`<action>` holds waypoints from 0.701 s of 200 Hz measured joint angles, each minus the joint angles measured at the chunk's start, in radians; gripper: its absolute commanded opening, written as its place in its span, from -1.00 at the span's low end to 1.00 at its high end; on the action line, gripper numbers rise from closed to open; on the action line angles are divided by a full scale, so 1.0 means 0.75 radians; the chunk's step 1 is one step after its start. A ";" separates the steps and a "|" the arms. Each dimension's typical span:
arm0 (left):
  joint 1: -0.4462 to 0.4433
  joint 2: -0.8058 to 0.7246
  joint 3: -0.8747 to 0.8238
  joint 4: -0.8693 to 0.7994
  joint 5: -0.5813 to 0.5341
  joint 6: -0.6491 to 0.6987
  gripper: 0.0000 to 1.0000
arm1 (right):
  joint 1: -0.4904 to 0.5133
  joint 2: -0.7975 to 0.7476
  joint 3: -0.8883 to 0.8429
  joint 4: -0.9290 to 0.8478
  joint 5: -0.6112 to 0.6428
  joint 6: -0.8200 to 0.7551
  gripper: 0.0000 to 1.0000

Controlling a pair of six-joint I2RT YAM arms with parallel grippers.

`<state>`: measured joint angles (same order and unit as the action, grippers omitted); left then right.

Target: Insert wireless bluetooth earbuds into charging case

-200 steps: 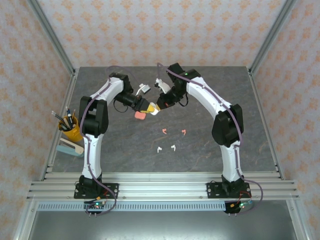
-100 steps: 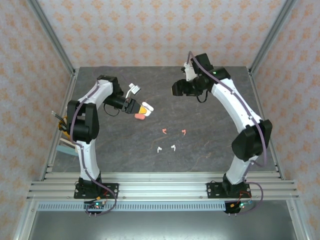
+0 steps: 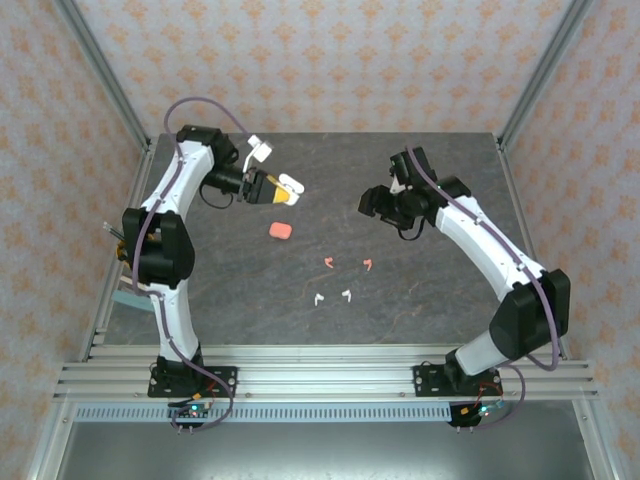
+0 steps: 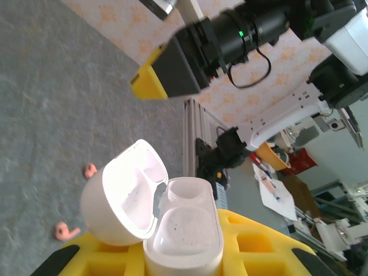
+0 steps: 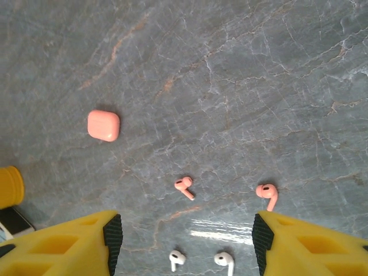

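Note:
My left gripper (image 3: pixel 279 189) is shut on a white charging case (image 4: pixel 183 229) and holds it above the back left of the table. The case's lid (image 4: pixel 122 200) hangs open and both sockets are empty. A shut coral-pink case (image 3: pixel 281 230) lies on the table below it. Two pink earbuds (image 3: pixel 328 262) (image 3: pixel 368 264) and two white earbuds (image 3: pixel 318 297) (image 3: pixel 347 294) lie loose mid-table. My right gripper (image 3: pixel 376 205) hovers open above the table, right of the pink case. In its wrist view the pink earbuds (image 5: pixel 184 186) (image 5: pixel 267 193) and white earbuds (image 5: pixel 175 259) (image 5: pixel 224 262) lie between the fingers (image 5: pixel 86 247).
A yellow pen cup (image 3: pixel 120 256) and a flat box (image 3: pixel 128 296) sit at the table's left edge, partly behind the left arm. Aluminium frame posts stand at the back corners. The grey stone-patterned tabletop (image 3: pixel 440 300) is bare to the right of the earbuds.
The two grippers were together at the white case. The left one has carried it back and to the left. The right one has opened and drawn away to the right.

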<state>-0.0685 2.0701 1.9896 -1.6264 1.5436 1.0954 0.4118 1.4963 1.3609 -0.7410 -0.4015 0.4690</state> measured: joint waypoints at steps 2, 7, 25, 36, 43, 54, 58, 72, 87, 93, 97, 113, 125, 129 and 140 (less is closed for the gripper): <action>-0.002 0.009 0.020 0.001 0.001 -0.001 -1.00 | 0.001 -0.002 0.000 0.005 0.004 0.004 0.26; -0.007 0.034 0.071 0.000 0.002 -0.024 -1.00 | 0.004 -0.007 0.000 0.018 0.008 0.020 0.26; -0.039 0.123 0.228 0.002 0.003 -0.092 -1.00 | 0.009 -0.013 0.001 0.053 0.018 0.064 0.26; -0.063 0.167 0.297 0.004 0.003 -0.129 -1.00 | 0.013 -0.013 0.001 0.064 0.023 0.082 0.26; -0.079 0.185 0.320 0.004 0.002 -0.147 -1.00 | 0.015 -0.013 0.001 0.068 0.025 0.092 0.26; -0.101 0.193 0.331 0.004 0.002 -0.171 -1.00 | 0.015 -0.013 0.001 0.073 0.028 0.099 0.26; -0.108 0.193 0.331 0.004 0.002 -0.176 -1.00 | 0.017 -0.012 0.001 0.075 0.028 0.105 0.26; -0.123 0.193 0.338 0.003 0.002 -0.203 -1.00 | 0.018 -0.008 0.001 0.083 0.034 0.114 0.26; -0.124 0.193 0.343 0.003 0.002 -0.233 -1.00 | 0.019 -0.001 0.001 0.098 0.038 0.126 0.26; -0.125 0.193 0.349 0.003 0.002 -0.248 -1.00 | 0.019 0.002 0.001 0.103 0.038 0.129 0.26; -0.125 0.193 0.354 0.003 0.002 -0.254 -1.00 | 0.019 0.005 0.001 0.108 0.038 0.133 0.26; -0.143 0.193 0.414 0.003 -0.003 -0.314 -1.00 | 0.019 0.011 0.001 0.118 0.039 0.141 0.26; -0.183 0.194 0.522 0.005 -0.009 -0.373 -1.00 | 0.019 0.013 0.001 0.127 0.043 0.144 0.26; -0.201 0.201 0.581 0.003 -0.010 -0.394 -1.00 | 0.019 0.013 0.001 0.129 0.043 0.144 0.26; -0.268 0.219 0.745 0.032 -0.026 -0.532 -1.00 | 0.019 0.016 0.001 0.136 0.043 0.148 0.26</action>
<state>-0.2691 2.2345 2.5481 -1.6024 1.5238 0.6964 0.4259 1.5082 1.3617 -0.6388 -0.3691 0.5800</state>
